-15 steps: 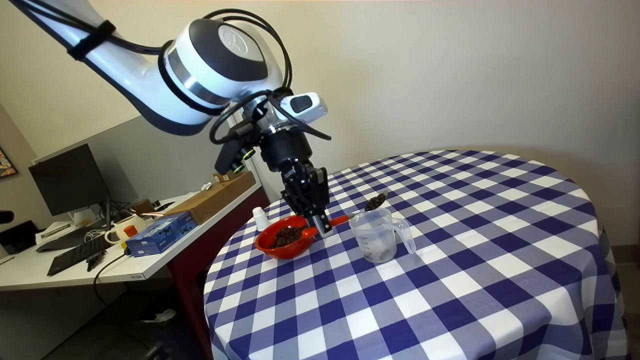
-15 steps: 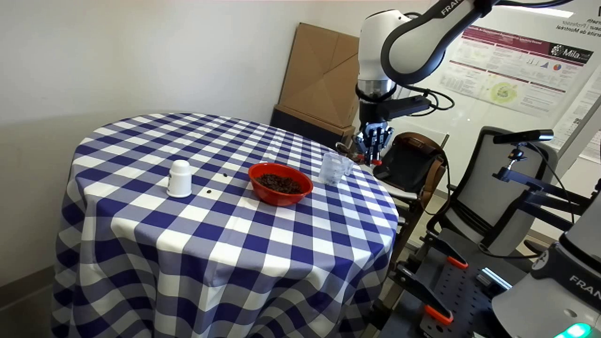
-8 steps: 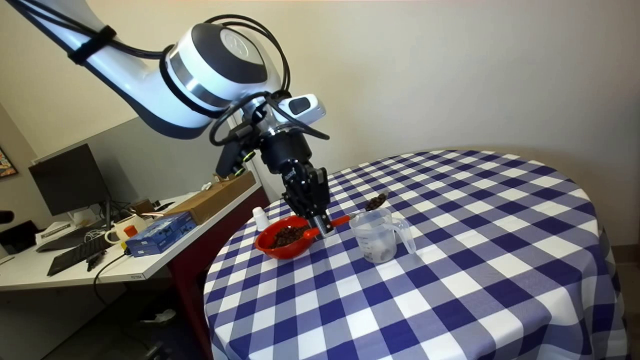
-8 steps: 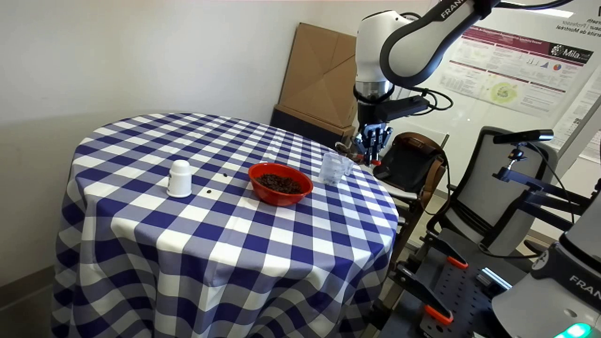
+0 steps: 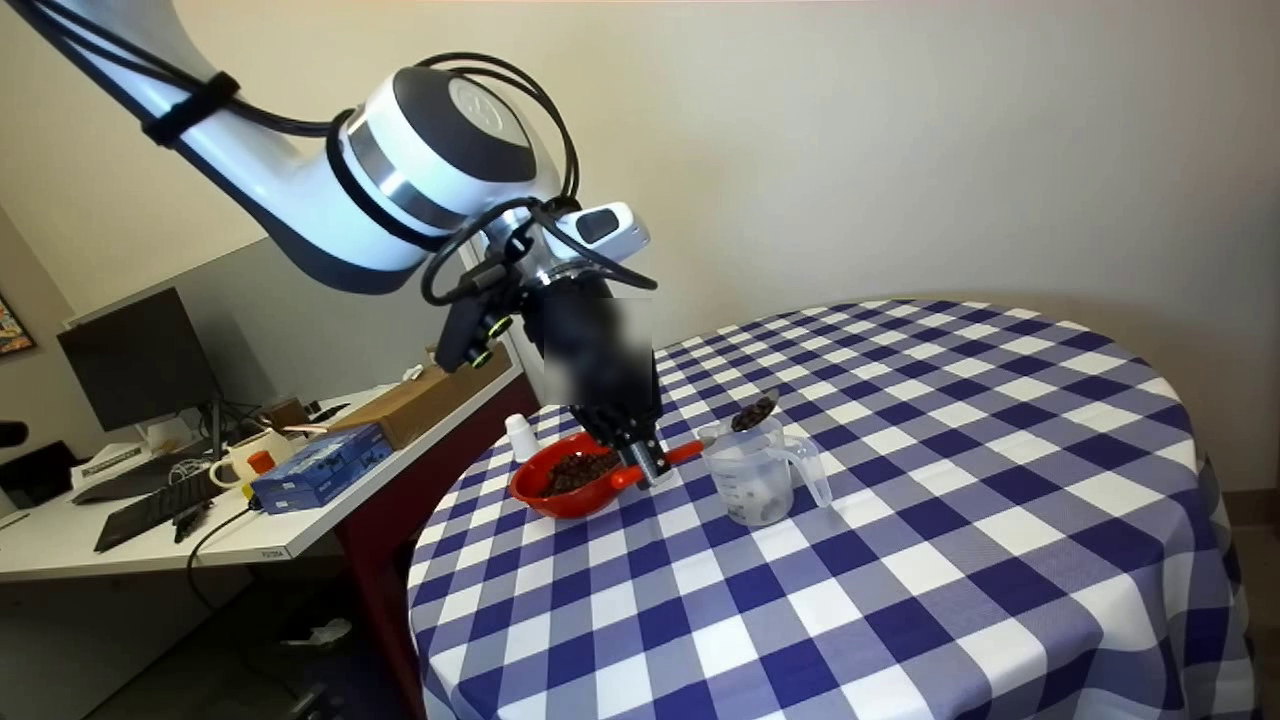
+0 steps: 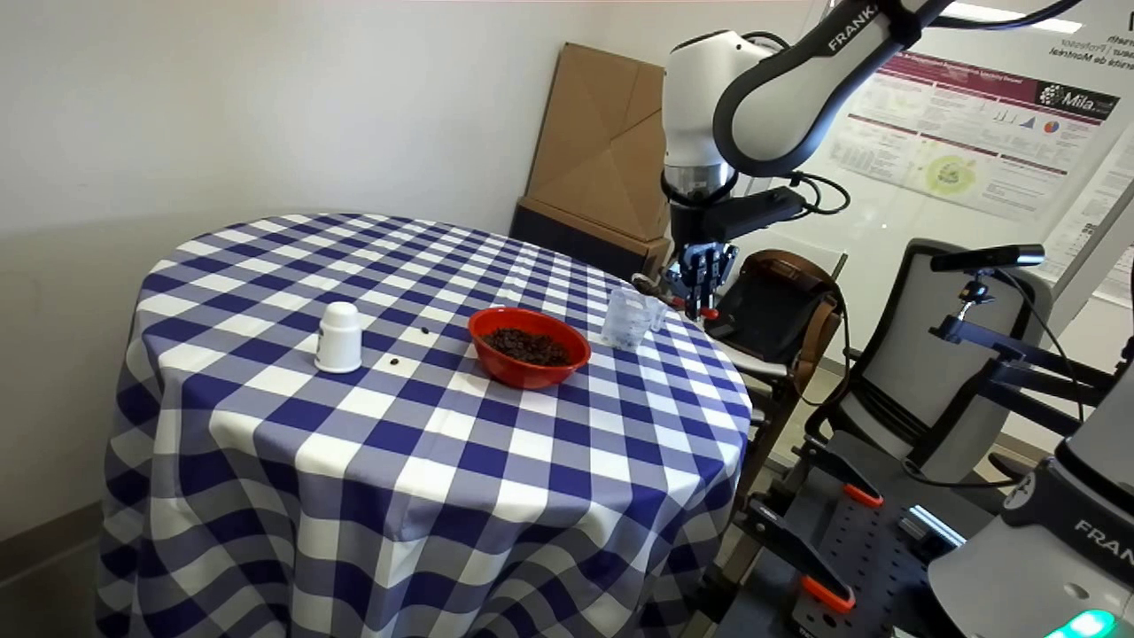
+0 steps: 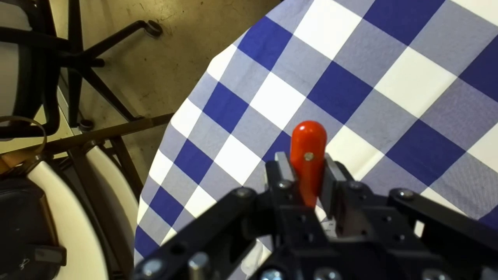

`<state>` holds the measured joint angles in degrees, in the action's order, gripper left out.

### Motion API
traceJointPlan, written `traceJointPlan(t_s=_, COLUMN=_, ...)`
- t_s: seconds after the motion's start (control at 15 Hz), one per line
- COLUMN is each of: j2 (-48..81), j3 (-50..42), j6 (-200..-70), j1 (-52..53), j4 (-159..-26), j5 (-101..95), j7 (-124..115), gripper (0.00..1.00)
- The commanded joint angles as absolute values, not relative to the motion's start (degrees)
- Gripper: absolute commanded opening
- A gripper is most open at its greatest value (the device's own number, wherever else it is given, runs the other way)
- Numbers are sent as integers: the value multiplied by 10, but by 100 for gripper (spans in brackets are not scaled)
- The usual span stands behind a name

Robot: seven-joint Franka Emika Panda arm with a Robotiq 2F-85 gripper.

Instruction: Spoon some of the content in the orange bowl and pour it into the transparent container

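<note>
My gripper is shut on the red handle of a spoon, which also shows between the fingers in the wrist view. The spoon's head holds a heap of dark beans and appears at the rim of the transparent container, a clear measuring cup with a handle. Whether it is right above the opening or behind it I cannot tell. The cup stands upright in both exterior views. The orange bowl, with dark beans inside, stands beside it, also in both exterior views. The gripper mostly hides the cup in the wrist view.
A white bottle stands beyond the bowl, also in both exterior views. A few loose beans lie on the checked tablecloth. The round table's edge lies near the gripper, with a chair and bag beyond it.
The arm and gripper have moved down a little. The spoon has come down with them, its head closer to the cup's rim. The bowl and the cup have not moved.
</note>
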<state>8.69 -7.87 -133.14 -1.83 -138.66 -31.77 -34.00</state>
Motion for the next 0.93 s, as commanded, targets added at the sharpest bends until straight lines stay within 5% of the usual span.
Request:
traceJointPlan(t_s=0.0, j2=91, j3=-79, j6=-1316, j1=-8, j4=-1377, j5=-339, j7=-364, gripper=10)
traceJointPlan(t_s=0.87, j2=90, j3=-74, j6=-1310, j1=1, j4=-1377, j5=-392, j7=-398, gripper=10)
